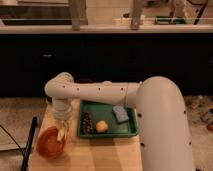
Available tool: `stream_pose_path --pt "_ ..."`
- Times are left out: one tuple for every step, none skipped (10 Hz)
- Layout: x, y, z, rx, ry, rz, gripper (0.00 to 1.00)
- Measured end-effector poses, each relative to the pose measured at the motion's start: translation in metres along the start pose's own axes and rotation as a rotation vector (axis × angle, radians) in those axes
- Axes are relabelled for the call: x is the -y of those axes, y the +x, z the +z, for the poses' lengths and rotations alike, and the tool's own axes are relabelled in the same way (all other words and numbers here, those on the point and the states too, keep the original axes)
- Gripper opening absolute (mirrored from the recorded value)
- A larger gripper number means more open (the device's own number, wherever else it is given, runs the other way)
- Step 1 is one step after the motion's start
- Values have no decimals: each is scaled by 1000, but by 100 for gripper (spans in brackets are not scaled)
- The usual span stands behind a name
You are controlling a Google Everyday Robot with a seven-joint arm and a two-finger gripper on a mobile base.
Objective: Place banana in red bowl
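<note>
Camera view only, so quick: where does the gripper (61,121) sit? asks the first annotator.

Second: At the far left end of the white arm (100,92), pointing straight down over the 1 o'clock edge of the red bowl (48,145). It looks closed narrow on the top of the banana (62,133), which hangs upright beneath it.

First: And the banana against the bowl?

Second: Its lower tip is at or just inside the rim at 1 o'clock. Whether it touches cannot be told. It is probably held by one end so it goes in tip first and the wrist stays above the rim.

First: Why the long reach?

Second: The bowl stands near the left edge of the table (100,157), at 8 o'clock from the green tray (115,134). The arm runs along the tray's 12 o'clock side. That keeps it clear of the sponge (120,114), the round orange fruit (101,126) and a dark lump (87,122) inside.

First: Stage?

Second: Judged as just before release, since the banana is not yet lying in the bowl. An off-centre drop could tip it over the rim, so a small shift toward 7 o'clock looks wise. A black rod (29,145) lies at the bowl's 9 o'clock, apart.
</note>
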Motion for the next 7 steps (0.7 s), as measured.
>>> stream_pose_path --pt "9 -2 5 8 -6 -22 0" --pt "13 -2 8 14 -10 -38 0" --pt "17 -2 10 19 -13 -51 0" --pt "18 -2 12 23 -14 -60 0" --pt "22 -3 14 28 -14 -78 0" --pt "25 -4 16 32 -13 -93 0" --pt "30 -6 19 40 -13 -114 0"
